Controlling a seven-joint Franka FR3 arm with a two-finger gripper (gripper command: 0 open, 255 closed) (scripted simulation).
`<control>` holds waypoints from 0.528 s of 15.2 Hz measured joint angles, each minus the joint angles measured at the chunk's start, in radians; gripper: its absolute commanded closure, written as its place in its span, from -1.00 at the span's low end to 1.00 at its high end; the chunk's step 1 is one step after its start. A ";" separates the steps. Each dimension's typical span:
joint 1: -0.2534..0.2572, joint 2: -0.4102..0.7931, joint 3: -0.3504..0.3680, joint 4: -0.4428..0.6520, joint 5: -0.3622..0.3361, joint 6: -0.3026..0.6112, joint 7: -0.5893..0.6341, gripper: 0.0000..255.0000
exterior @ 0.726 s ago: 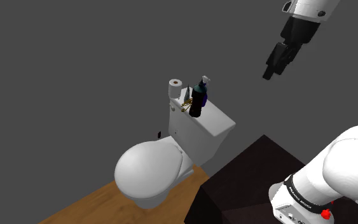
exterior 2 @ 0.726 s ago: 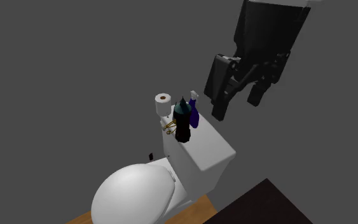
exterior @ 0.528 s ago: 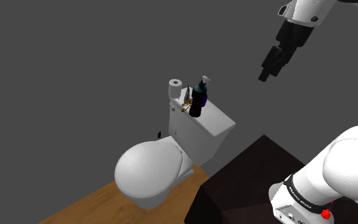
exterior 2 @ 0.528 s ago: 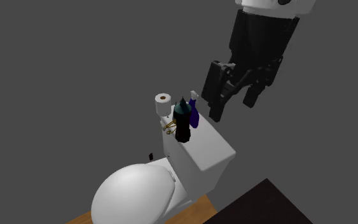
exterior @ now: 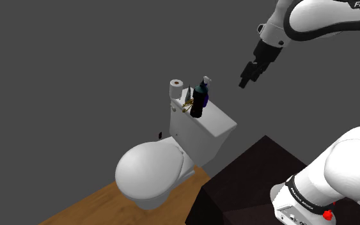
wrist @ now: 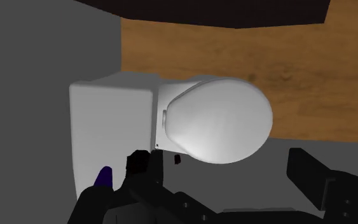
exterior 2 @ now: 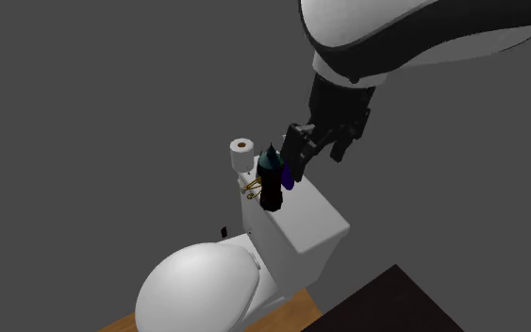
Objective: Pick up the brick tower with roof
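The brick tower (exterior: 197, 103), dark with a teal pointed roof, stands upright on the white toilet tank (exterior: 211, 123). In the second exterior view the tower (exterior 2: 271, 179) stands near the back of the tank (exterior 2: 301, 224). My gripper (exterior: 245, 79) hangs in the air above the tank, off to the shoulder view's right of the tower and apart from it. In the second exterior view the gripper (exterior 2: 312, 162) sits just beside the tower's roof. The fingers (wrist: 140, 167) stand apart in the wrist view, with nothing between them.
A toilet paper roll (exterior: 176, 84), a blue spray bottle (exterior: 205, 83) and a small gold object (exterior: 186, 106) share the tank top with the tower. The closed toilet lid (exterior: 148, 169) lies below, over a wooden floor (exterior: 89, 203). My dark stand (exterior: 249, 180) is at the lower right.
The gripper has come down and moved toward the shoulder view's left, closer to the tank top and the tower. Its fingers stay apart. Nothing on the tank has moved.
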State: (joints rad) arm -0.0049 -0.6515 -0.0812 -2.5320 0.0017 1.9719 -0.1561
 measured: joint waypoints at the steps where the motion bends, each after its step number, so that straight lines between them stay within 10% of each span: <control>1: -0.002 0.027 -0.006 -0.004 -0.007 0.044 -0.010 -1.00; 8: -0.009 0.243 -0.035 -0.005 -0.040 0.352 -0.064 -1.00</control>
State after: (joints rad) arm -0.0143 -0.4089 -0.1164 -2.5367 -0.0387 2.3240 -0.2198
